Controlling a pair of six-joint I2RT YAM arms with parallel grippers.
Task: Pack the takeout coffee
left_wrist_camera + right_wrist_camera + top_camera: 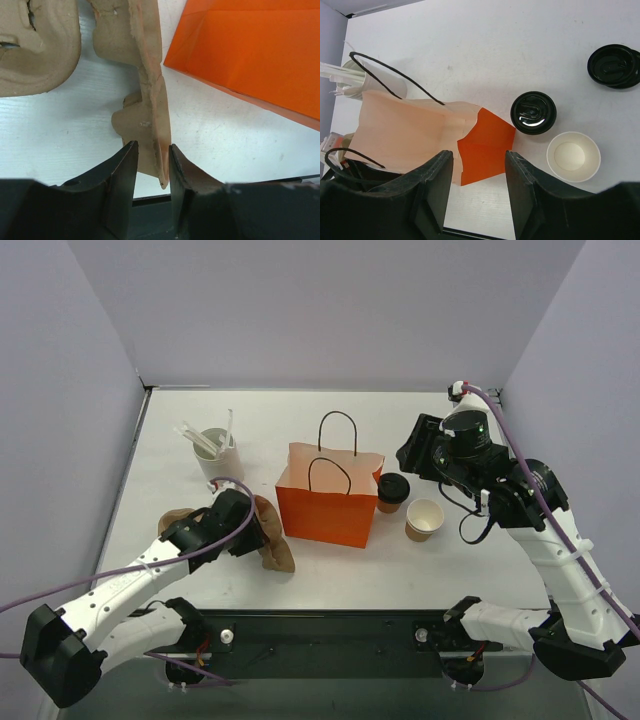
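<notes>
The takeout coffee (392, 492) (533, 112), a small tan cup under a black lid, stands upright just right of the orange bag (325, 508) (487, 145). My right gripper (418, 457) (479, 185) hovers above the bag's right end, open, with nothing between its fingers. The bag stands open with its black handles up. Left of the bag lies a tan pulp cup carrier (275, 545) (150, 115). My left gripper (260, 530) (152, 167) is closing on the carrier's thin edge, low over the table.
A lidless tan cup (424, 520) (573, 156) stands right of the coffee. Spare black lids (615, 65) lie further back. A white cup of stirrers (215, 452) (370, 80) stands behind and left of the bag. Walls close in on the table (250, 420) at left, back and right.
</notes>
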